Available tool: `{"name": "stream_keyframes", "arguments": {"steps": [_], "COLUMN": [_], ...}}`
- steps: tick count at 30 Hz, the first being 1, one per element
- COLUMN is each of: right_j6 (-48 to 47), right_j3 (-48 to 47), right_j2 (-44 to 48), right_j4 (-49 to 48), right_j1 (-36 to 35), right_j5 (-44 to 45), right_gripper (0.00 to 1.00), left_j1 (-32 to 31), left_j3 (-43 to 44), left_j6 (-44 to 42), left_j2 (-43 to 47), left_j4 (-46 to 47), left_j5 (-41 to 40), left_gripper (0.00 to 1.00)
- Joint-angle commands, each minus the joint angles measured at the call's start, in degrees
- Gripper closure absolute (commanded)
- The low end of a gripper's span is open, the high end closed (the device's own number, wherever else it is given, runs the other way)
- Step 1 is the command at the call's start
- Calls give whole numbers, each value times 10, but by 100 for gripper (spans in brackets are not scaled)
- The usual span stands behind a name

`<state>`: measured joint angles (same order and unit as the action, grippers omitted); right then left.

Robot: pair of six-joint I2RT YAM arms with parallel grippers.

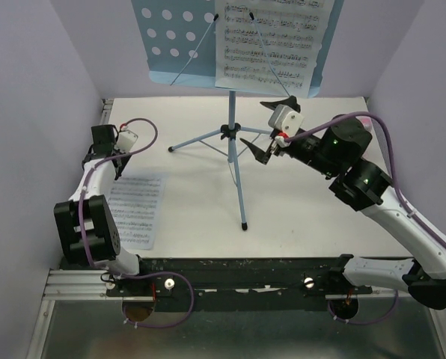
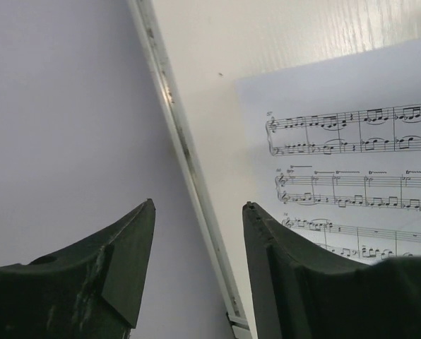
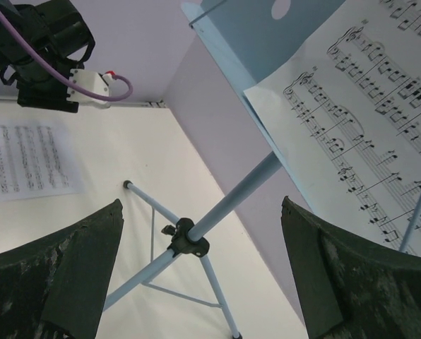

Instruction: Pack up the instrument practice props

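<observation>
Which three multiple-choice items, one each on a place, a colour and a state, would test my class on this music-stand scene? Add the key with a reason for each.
1. Where is the sheet-music page that is off the music stand?
A: on the right side of the table
B: on the table's left side
C: held in the right fingers

2. What colour is the stand's desk?
A: red
B: black
C: light blue

3. How do the fingers of the right gripper stand?
A: wide open, holding nothing
B: shut on the stand's pole
C: shut on a page

Key:
1 B: the top view shows it flat beside the left arm.
2 C: the hole-punched desk is pale blue.
3 A: the right wrist view shows a wide gap and nothing gripped.
</observation>
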<state>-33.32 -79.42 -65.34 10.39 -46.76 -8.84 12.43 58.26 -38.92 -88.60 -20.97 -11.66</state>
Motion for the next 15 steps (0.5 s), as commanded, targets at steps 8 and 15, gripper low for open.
{"name": "stream_keyframes", "arguments": {"steps": [8,15], "right_j6": [91,187], "right_j3": [-153,-250], "right_j2": [-11,-22], "right_j4": [101,160], "right_j1": [11,64], "right_j5": [-25,-76], "right_gripper": [1,3], "left_j1": [-29,-77], "left_j3": [48,136], "left_j6": [2,3], "left_j2": [270,361], "left_j4": [-136,-210], "left_j5": [377,673], "left_gripper": [36,38]}}
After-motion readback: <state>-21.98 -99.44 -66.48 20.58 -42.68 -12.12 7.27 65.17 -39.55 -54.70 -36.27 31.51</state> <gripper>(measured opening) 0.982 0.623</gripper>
